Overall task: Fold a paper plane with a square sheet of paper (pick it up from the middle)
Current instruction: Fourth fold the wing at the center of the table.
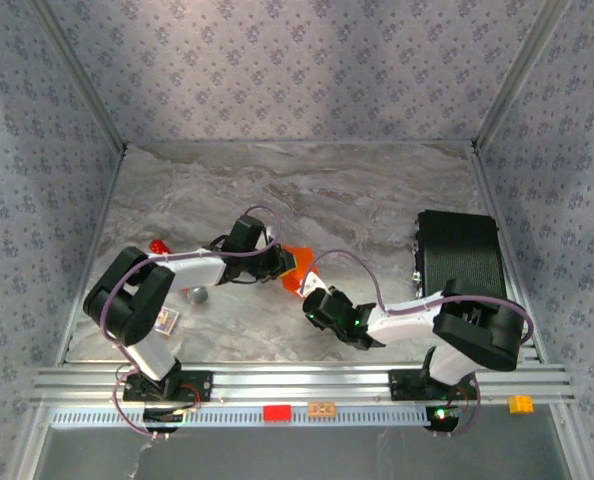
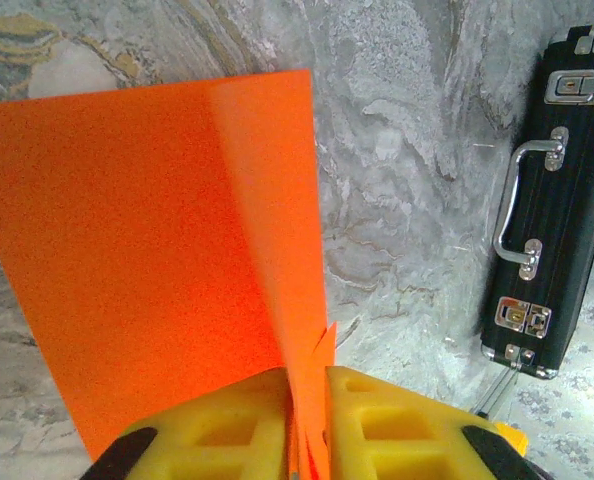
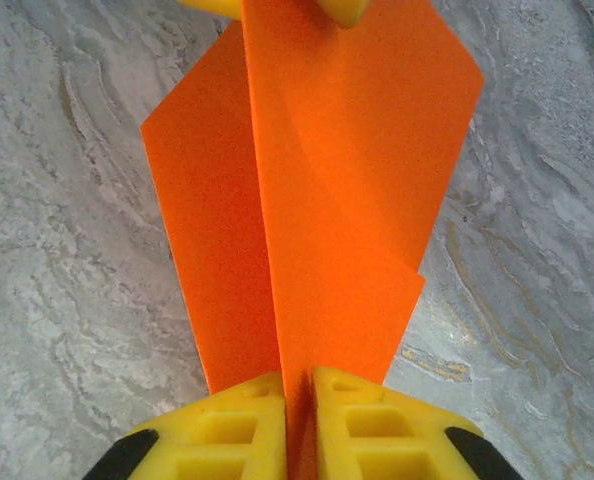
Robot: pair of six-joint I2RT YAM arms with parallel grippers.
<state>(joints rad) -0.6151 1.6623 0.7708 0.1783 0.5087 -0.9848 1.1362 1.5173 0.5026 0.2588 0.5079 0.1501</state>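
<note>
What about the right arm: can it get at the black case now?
Probably not yet. The right gripper is shut on the orange paper, which the left gripper also pinches. The black case lies close beside that arm, so reach looks fine.

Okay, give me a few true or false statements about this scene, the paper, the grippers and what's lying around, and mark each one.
1. The left gripper and the right gripper both pinch the paper. True.
2. The paper is one flat, unfolded sheet. False: it is creased, with flaps spreading from a centre fold.
3. The black case lies on the left side. False: it lies on the right of the table, by the right arm.
4. A red block sits on the front rail. True.
</note>
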